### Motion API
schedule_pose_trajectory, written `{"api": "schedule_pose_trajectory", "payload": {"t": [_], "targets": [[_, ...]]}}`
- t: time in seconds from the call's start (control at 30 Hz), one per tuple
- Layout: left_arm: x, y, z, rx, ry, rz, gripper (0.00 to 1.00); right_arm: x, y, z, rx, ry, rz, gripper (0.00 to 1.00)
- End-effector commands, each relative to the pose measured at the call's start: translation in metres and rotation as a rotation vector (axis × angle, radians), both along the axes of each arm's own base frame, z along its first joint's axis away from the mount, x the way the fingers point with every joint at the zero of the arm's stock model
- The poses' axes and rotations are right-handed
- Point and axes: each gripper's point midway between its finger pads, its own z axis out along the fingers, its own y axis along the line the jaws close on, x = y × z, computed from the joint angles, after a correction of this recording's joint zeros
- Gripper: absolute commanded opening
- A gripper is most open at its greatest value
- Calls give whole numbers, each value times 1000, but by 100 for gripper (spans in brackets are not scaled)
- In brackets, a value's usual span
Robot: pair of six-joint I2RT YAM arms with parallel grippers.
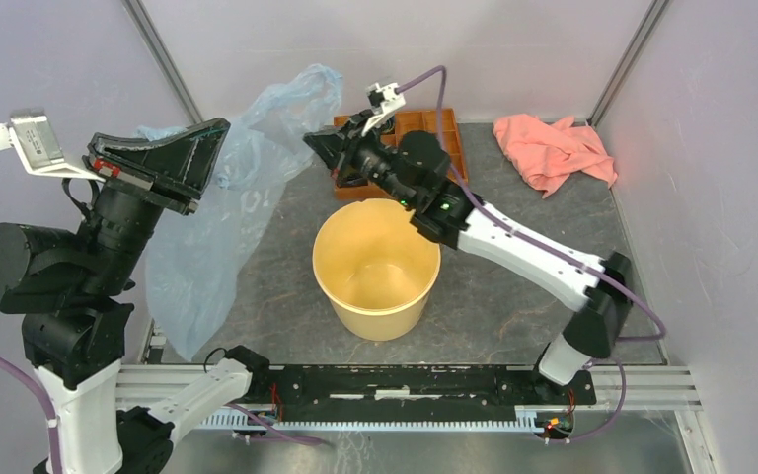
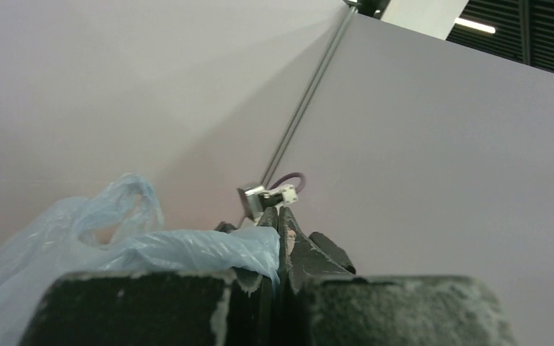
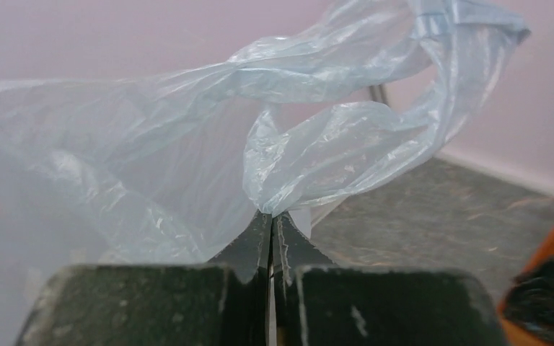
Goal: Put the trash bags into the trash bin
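Observation:
The pale blue-grey trash bag (image 1: 207, 237) hangs stretched in the air at the left, its lower end near the table's front left. My left gripper (image 1: 219, 128) is shut on one part of its top edge; the plastic drapes over my left finger in the left wrist view (image 2: 187, 249). My right gripper (image 1: 314, 138) is shut on another part of the bag's top, which bunches at my fingertips in the right wrist view (image 3: 317, 173). The pale yellow trash bin (image 1: 376, 267) stands upright and open in the middle, right of the bag and below my right arm.
An orange-brown wooden tray (image 1: 449, 133) sits behind the bin, partly under my right arm. A salmon-pink cloth (image 1: 553, 148) lies at the back right. Enclosure walls close in on the left, back and right.

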Motion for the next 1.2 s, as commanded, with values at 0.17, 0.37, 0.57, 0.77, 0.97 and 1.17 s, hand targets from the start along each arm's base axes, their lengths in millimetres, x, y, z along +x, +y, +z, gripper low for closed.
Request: {"api": "schedule_pose_trajectory", "payload": {"t": [0.17, 0.37, 0.57, 0.77, 0.97, 1.17], "targets": [[-1, -38, 29, -86, -90, -228, 2, -83, -100, 103, -83, -381, 28, 0], [18, -74, 37, -148, -67, -421, 2, -110, -145, 110, -68, -360, 6, 0], [45, -87, 15, -187, 19, -439, 2, -126, -165, 81, -53, -296, 26, 0], [43, -60, 23, -152, -2, -263, 2, -152, -138, 95, -91, -382, 223, 0], [34, -49, 38, -136, -29, -219, 2, -185, -136, 109, 30, -403, 347, 0], [44, -69, 44, -159, -12, -311, 2, -223, -146, 103, 166, -357, 463, 0]]}}
